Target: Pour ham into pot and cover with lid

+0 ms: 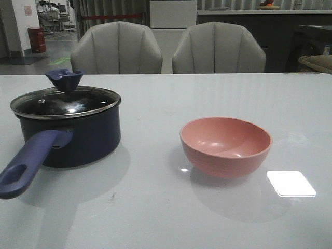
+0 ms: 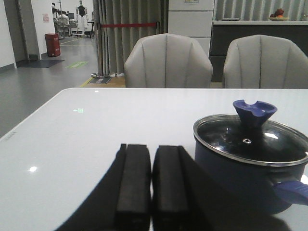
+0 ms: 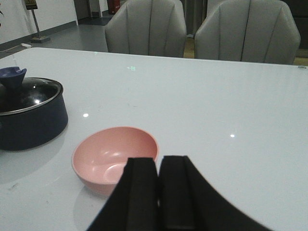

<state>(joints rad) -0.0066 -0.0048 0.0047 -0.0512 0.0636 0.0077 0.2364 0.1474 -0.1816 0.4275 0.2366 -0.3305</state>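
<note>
The dark navy pot (image 1: 78,135) stands on the table's left, its purple-blue handle (image 1: 28,163) pointing toward the front. The glass lid (image 1: 65,101) with its blue knob (image 1: 65,79) sits on the pot. The pot also shows in the left wrist view (image 2: 245,178) and the right wrist view (image 3: 31,122). A salmon-pink bowl (image 1: 225,145) stands right of centre and looks empty (image 3: 115,156). No ham is visible. My left gripper (image 2: 152,154) is shut and empty, beside the pot. My right gripper (image 3: 159,163) is shut and empty, just short of the bowl. Neither gripper shows in the front view.
The white glossy table (image 1: 171,212) carries only the pot and bowl. Two grey chairs (image 1: 116,49) (image 1: 218,49) stand behind its far edge. A bright light patch (image 1: 290,183) reflects on the table at the right front.
</note>
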